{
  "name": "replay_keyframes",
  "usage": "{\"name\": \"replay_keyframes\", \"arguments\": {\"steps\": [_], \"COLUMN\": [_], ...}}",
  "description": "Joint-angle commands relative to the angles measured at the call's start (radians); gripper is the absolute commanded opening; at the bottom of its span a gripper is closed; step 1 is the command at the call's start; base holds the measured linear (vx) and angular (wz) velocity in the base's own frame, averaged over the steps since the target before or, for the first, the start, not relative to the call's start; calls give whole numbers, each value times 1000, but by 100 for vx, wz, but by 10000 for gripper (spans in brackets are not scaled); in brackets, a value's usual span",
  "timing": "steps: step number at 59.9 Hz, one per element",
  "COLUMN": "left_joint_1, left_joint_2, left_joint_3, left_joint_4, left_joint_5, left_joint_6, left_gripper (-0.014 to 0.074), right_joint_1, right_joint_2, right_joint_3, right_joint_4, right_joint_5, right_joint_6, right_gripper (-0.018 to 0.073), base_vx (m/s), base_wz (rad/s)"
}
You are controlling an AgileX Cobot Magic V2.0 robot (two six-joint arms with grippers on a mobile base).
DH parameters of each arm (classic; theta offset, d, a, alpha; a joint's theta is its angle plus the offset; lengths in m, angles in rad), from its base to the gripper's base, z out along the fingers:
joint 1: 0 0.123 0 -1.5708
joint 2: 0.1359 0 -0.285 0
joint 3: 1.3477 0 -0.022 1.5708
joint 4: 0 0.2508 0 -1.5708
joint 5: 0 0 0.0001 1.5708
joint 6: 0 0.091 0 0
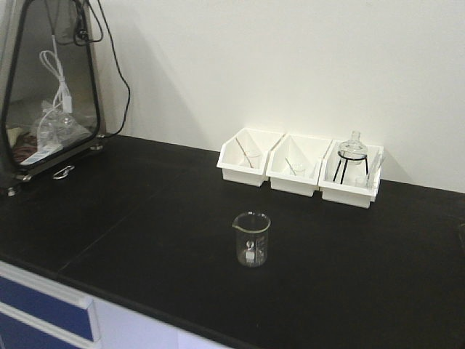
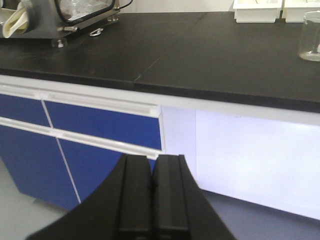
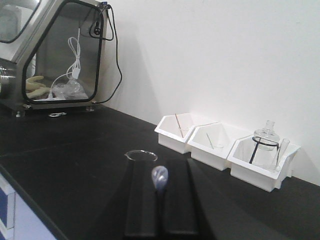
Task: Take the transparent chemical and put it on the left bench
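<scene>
Closest to me, my left gripper [image 2: 152,161] has its two black fingers pressed flat together with nothing between them. It hangs out past the front edge of the left bench [image 1: 145,218], facing the blue drawers [image 2: 100,125] under it. My right gripper [image 3: 160,166] is clamped on the transparent chemical [image 3: 160,177]. The pipette's whitish, rounded end pokes up between the fingers, while the rest of it is hidden in the slot. It is in my grip and not lying on the bench; I cannot tell whether it hangs over the front edge or just short of it. Just past the fingertips stands a clear glass beaker [image 1: 251,238], upright near the front edge and about midway along the bench. Farther back, three white bins [image 1: 290,183] sit side by side along the back edge against the white wall. The left two each hold a thin stick, and the right one holds a round glass flask [image 1: 353,149] on a black wire stand. A glass-fronted enclosure [image 1: 47,80] fills the bench's back left corner.
</scene>
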Motion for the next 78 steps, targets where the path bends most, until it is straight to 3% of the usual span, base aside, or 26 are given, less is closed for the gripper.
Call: {"name": "replay_keyframes", "arguments": {"steps": [1,42,78], "left_joint_1": [-2,-2,-2], "left_joint_2": [-19,-19,-19], "left_joint_3": [16,16,16], "left_joint_4": [-1,-1,-1], "left_joint_5": [-78,-78,-78], "left_joint_6": [-8,-8,-8], "left_gripper": [-3,-3,-3], "right_joint_1": [2,2,2], "right_joint_2": [5,5,5], "right_joint_3": [-30,-30,-30], "right_joint_4": [7,7,7], "right_joint_5": [-74,-74,-74], "right_joint_6": [-1,-1,-1], "right_gripper": [-3,-3,-3], "base_vx": [36,27,7], "base_wz": [-10,-15,-8]}}
